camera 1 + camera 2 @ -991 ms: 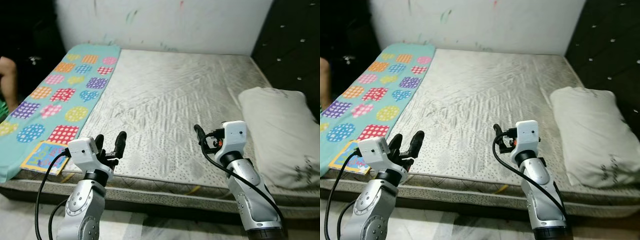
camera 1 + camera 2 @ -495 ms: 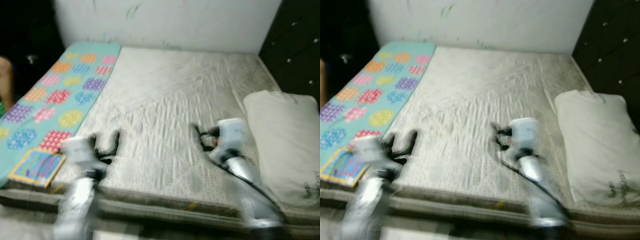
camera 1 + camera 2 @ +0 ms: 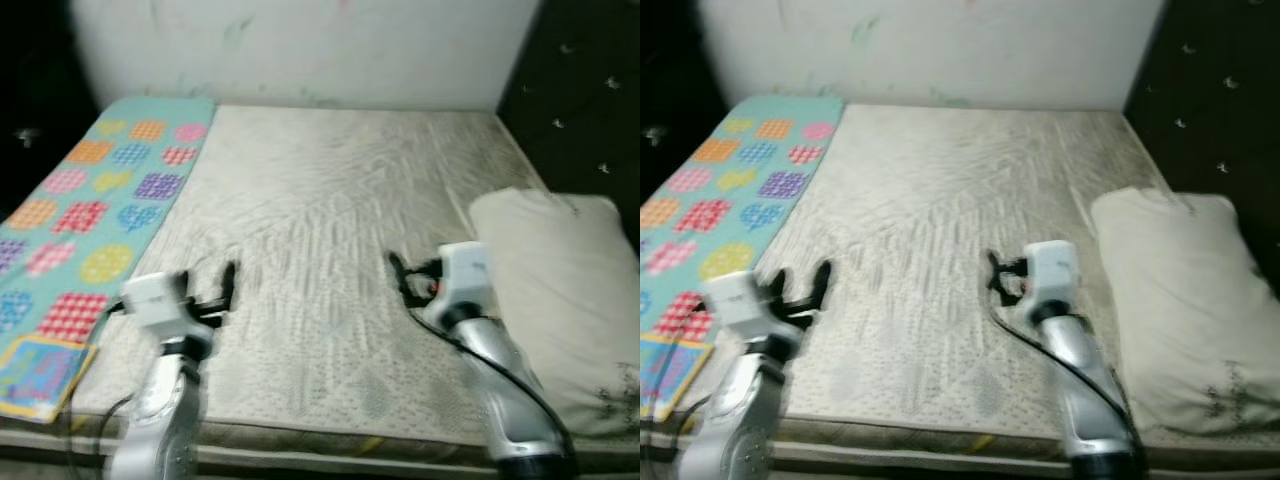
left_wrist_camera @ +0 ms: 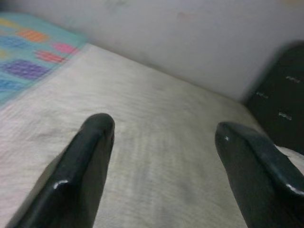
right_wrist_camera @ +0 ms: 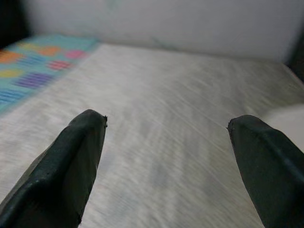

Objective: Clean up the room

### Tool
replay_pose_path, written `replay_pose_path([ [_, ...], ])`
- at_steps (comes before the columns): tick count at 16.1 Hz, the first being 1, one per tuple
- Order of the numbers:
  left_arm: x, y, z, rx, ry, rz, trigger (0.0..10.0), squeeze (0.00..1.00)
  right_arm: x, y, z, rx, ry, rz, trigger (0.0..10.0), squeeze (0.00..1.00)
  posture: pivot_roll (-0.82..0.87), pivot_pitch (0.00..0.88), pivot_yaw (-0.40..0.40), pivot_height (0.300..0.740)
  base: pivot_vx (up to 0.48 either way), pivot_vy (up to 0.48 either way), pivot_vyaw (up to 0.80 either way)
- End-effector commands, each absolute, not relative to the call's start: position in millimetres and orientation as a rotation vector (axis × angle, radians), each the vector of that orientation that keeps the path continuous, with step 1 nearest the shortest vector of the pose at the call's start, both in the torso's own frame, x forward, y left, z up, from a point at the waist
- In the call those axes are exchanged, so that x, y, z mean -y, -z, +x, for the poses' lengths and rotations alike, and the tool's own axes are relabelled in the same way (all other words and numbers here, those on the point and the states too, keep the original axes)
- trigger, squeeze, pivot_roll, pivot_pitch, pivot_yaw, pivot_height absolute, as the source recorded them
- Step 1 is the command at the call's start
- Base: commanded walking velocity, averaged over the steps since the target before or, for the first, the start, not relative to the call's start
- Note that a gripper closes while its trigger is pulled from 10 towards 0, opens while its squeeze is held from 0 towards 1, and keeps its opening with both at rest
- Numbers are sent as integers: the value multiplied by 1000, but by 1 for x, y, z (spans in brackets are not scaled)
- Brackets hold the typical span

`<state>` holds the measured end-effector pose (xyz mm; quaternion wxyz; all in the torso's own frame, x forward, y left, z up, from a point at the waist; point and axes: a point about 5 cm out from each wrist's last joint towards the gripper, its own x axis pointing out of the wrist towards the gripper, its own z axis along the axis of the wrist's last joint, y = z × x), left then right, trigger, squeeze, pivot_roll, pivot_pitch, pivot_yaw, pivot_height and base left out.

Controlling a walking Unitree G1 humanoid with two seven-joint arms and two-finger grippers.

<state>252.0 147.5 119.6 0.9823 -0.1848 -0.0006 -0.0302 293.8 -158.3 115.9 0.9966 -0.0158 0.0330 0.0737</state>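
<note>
Looking down from head height onto a bare grey mattress [image 3: 330, 230] of a bed, slightly blurred. Lying at the mattress's right side, a white pillow [image 3: 560, 290], long edge running away from the viewer, near the dark padded headboard [image 3: 590, 110]. Along the left side, a teal mat with coloured dotted patches [image 3: 90, 210], and at its near end what looks like a flat picture book [image 3: 35, 375], too blurred to be sure. Raised over the near edge of the mattress, left gripper [image 4: 161, 156] and right gripper [image 5: 166, 161], both spread wide with nothing held, well apart from pillow and mat alike. Probably the pillow as the thing to tidy: soft, light, easily squashed, likely to sag and fold if pinched at one corner. Best taken at the middle of its near short edge, or with a gripper at each end. Mat thin and limp; best lifted by a corner or edge.
</note>
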Motion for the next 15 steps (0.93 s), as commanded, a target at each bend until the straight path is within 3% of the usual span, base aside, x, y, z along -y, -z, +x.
replay_pose_path([
  [1,-153,-115,249,-18,31,-372,10000,0,154,-118,295,-62,-156,-20,10000,0,-21,28,-11,740,0,0,-800],
  [4,-152,-115,249,-16,37,-382,10000,0,154,-118,295,-58,-157,-24,10000,0,-21,30,-13,740,0,375,-721],
  [15,-152,-116,249,-16,30,-391,10000,0,152,-118,295,-61,-181,-23,10000,0,-22,31,-17,740,0,480,0],
])
